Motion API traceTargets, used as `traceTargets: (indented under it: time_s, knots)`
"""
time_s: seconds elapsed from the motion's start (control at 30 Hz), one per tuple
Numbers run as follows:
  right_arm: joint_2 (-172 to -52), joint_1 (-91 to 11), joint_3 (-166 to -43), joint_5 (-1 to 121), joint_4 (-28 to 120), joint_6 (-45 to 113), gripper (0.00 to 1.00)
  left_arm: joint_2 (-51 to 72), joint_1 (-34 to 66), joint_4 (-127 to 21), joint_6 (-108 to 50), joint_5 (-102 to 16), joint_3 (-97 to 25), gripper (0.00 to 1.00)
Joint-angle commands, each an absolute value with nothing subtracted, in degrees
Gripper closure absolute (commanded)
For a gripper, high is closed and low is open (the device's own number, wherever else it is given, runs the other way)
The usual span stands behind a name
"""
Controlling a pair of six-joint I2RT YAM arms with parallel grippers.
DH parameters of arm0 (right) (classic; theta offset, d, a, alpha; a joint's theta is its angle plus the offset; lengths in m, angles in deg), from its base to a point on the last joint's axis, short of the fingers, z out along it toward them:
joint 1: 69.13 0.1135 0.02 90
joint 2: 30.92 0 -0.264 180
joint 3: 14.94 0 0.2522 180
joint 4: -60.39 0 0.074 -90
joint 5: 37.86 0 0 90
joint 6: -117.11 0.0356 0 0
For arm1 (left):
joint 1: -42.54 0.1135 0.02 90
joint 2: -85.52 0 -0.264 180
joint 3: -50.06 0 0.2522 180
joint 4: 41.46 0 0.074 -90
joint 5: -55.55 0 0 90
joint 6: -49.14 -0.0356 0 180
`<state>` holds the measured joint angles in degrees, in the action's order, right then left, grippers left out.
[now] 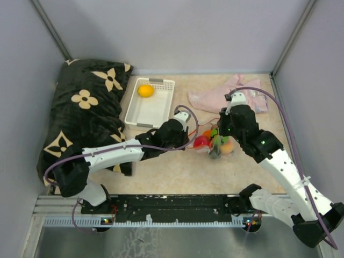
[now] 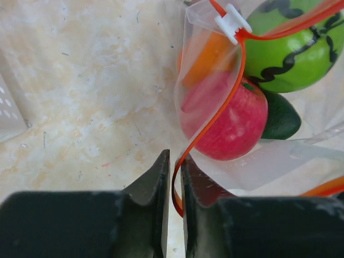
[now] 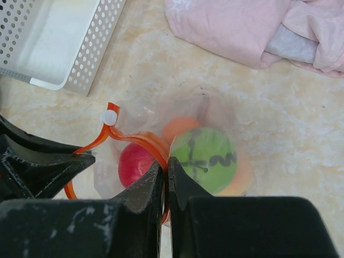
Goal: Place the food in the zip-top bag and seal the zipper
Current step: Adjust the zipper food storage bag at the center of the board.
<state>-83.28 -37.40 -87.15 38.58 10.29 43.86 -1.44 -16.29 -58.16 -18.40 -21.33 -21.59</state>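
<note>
The clear zip-top bag (image 1: 219, 143) lies mid-table with food inside: a red apple (image 2: 231, 121), a green watermelon (image 2: 290, 51), an orange piece (image 2: 207, 56) and a dark green piece (image 2: 280, 119). The red-orange zipper (image 2: 217, 115) is curved and carries a white slider (image 2: 232, 22). My left gripper (image 2: 174, 161) is shut on the zipper at the bag's left end. My right gripper (image 3: 165, 165) is shut on the zipper (image 3: 140, 141) further along, over the apple (image 3: 134, 164) and watermelon (image 3: 207, 156). One orange-yellow fruit (image 1: 145, 90) lies in the white basket (image 1: 161, 110).
A pink cloth (image 1: 226, 95) lies at the back right, also in the right wrist view (image 3: 242, 27). A black flowered cushion (image 1: 86, 113) fills the left side. Grey walls enclose the table on three sides.
</note>
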Motion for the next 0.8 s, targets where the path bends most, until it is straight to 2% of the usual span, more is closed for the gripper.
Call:
traceTargets:
  time_s: [0.0,0.03,0.07,0.3,0.77]
  knots:
    - [-82.6,-37.7,-87.0,36.8,13.2,43.8,0.93,-3.3,-16.1,-60.9,-19.4,-19.6,-27.4,0.92]
    - [-82.6,-37.7,-86.9,35.8,12.9,43.4,0.93,-3.0,-16.1,-61.5,-19.7,-20.0,-28.2,0.98]
    - [-82.7,-37.7,-86.9,34.5,12.5,43.0,0.93,-2.3,-16.1,-61.7,-20.0,-20.4,-28.8,1.0]
    - [-83.7,-37.7,-87.7,27.5,9.9,40.1,0.93,4.4,-16.2,-59.9,-21.9,-26.1,-31.0,1.0]
    - [-86.9,-37.9,-88.9,19.6,9.5,35.4,0.93,8.5,-16.2,-62.0,-22.7,-28.1,-33.5,1.0]
